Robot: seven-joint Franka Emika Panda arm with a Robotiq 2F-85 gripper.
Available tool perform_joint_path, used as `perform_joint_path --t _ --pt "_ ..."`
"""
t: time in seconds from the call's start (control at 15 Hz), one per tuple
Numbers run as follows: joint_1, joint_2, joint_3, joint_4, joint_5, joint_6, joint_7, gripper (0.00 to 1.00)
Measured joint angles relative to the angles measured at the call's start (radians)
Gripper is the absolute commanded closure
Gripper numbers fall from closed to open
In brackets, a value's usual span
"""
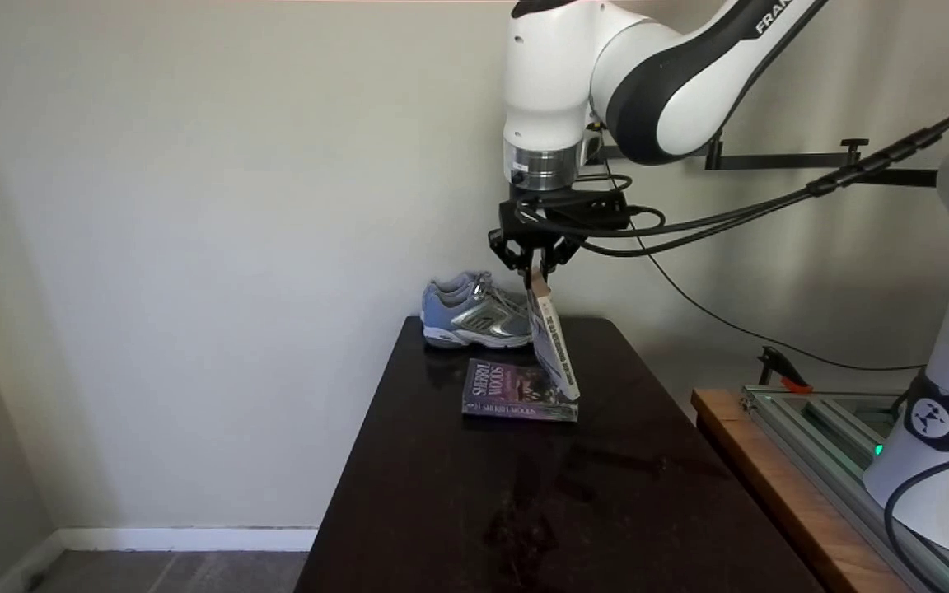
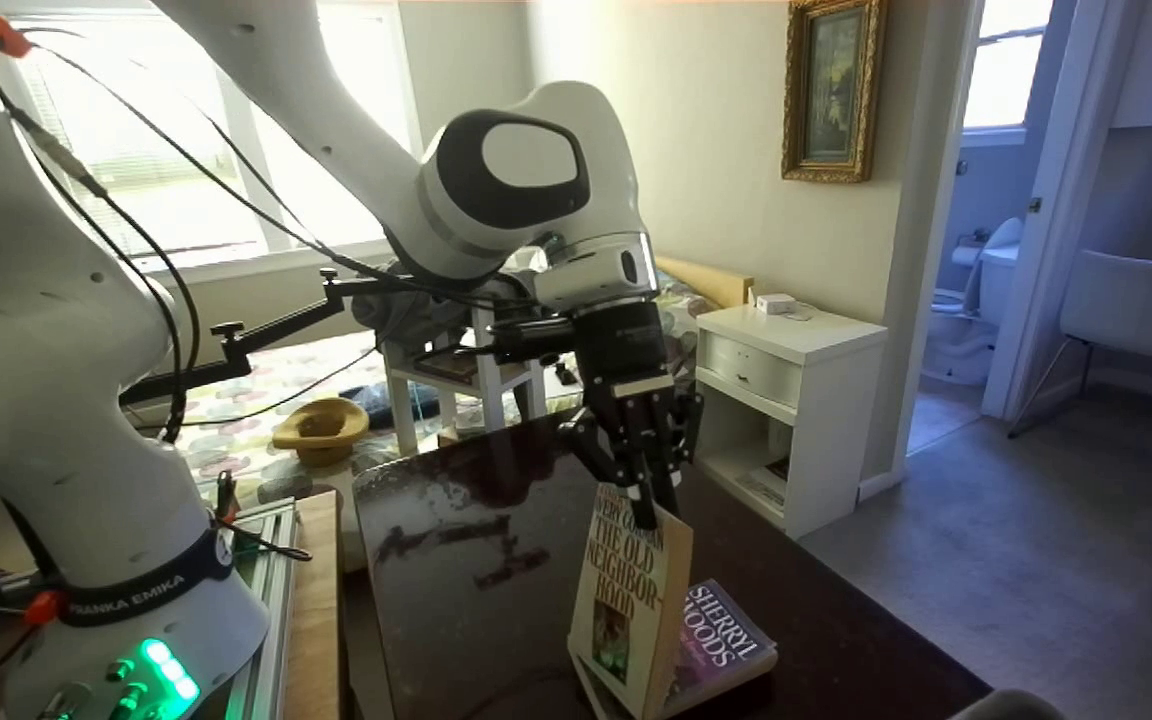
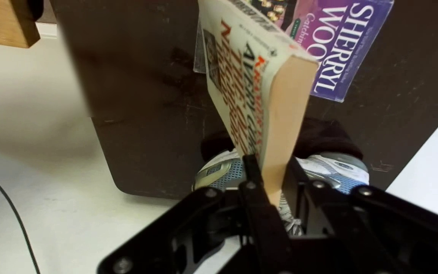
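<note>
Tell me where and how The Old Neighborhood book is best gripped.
I'd take The Old Neighborhood by its top edge, coming from above and pinching across its thickness: it is upright but tilted, that edge uppermost, and far thinner than wide. The claw clamps it there.

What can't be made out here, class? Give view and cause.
Sherryl Woods paperback, wrist view: part of its cover, behind The Old Neighborhood paperback.
Sneakers, wrist view: partly behind the tool.
White chair, in an exterior view: cut off by right edge.
Framed painting, in an exterior view: details too small.
</note>
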Motion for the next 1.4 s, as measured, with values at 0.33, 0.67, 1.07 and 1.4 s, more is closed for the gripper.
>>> perform_joint_path --t 0.33,0.67,1.07,1.4 --pt "0.004 0.133 -0.009 0.124 0.097 -0.003 -0.095 0.95" --pt "0.014 0.26 -0.029 0.242 0.155 -0.025 -0.156 0.95" --pt "0.051 0.396 -0.052 0.374 0.218 -0.076 -0.214 0.95" --pt "0.077 0.488 -0.061 0.475 0.259 -0.15 -0.269 0.95"
